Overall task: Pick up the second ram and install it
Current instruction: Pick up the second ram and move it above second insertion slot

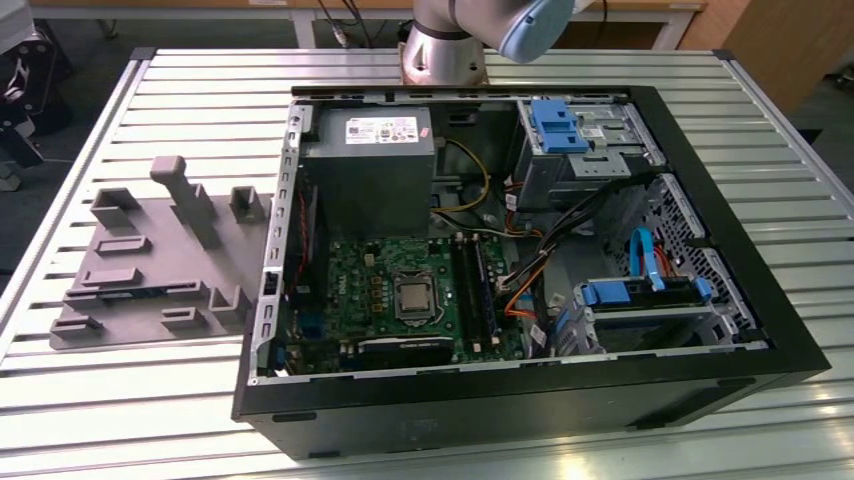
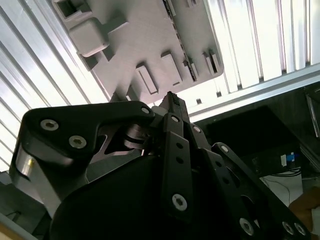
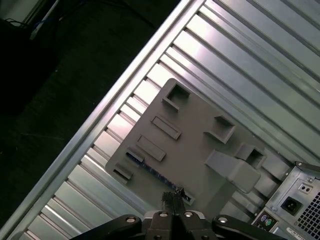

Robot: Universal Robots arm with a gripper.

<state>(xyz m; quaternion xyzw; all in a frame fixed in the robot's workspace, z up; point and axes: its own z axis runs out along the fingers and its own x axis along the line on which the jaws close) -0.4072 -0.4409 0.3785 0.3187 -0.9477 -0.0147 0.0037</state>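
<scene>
The second ram (image 3: 155,173) is a thin blue-green stick lying in a slot of the grey fixture plate (image 3: 190,145). In the exterior view the second ram (image 1: 134,292) shows as a blue strip on that plate (image 1: 147,260), to the left of the open computer case (image 1: 521,270). My gripper (image 3: 173,198) hangs well above the plate, with its tips over the half of it farther from the case. Its fingers are shut together with nothing between them. In the second wrist view the gripper (image 2: 172,101) points down at the plate (image 2: 145,40).
The green motherboard (image 1: 387,290) lies inside the case, with long black memory slots (image 1: 470,285) beside the processor socket. Cables, blue drive bays (image 1: 561,125) and a power supply (image 1: 374,150) fill the rest of the case. The slatted metal table (image 1: 160,400) surrounds everything, and the arm's base (image 1: 447,45) stands behind the case.
</scene>
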